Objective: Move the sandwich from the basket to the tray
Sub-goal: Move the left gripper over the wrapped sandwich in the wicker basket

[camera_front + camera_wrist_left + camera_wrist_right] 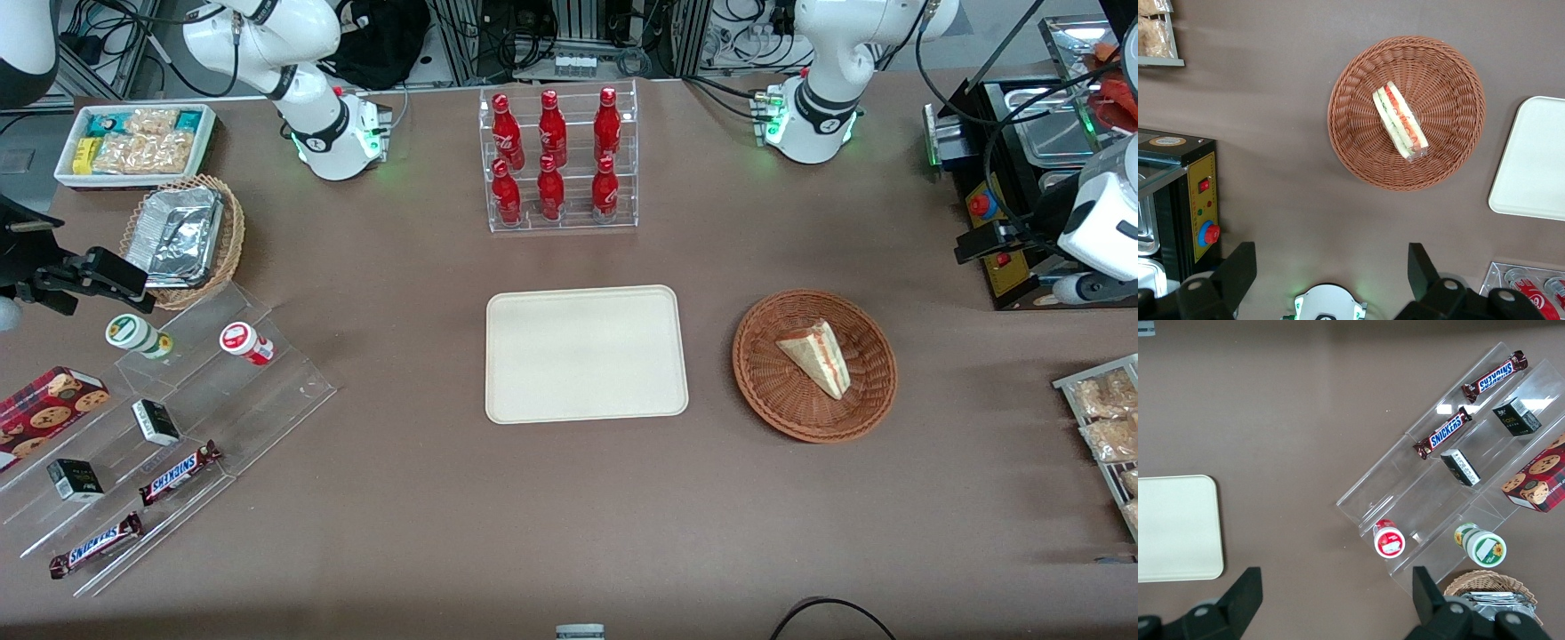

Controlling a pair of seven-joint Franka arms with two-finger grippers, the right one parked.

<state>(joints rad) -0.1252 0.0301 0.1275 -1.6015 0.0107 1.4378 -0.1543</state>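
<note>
Sandwich (816, 356) lay in basket (766, 384), wedge on its side, red and green filling visible along cut edge. Basket sat on desk (569, 516) beside tray (587, 353), apart from it, toward working arm's end. Tray bare. Gripper (1331, 267) hung high above desk, clear of basket, fingers (1239, 267) spread wide, holding nothing.

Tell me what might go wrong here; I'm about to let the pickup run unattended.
The gripper hangs open, high above the basket, nothing held. The sandwich is a leaning wedge, so the fingers could slip off it. The light basket might shift or lift with it. A loose grip could drop it short of the tray.
</note>
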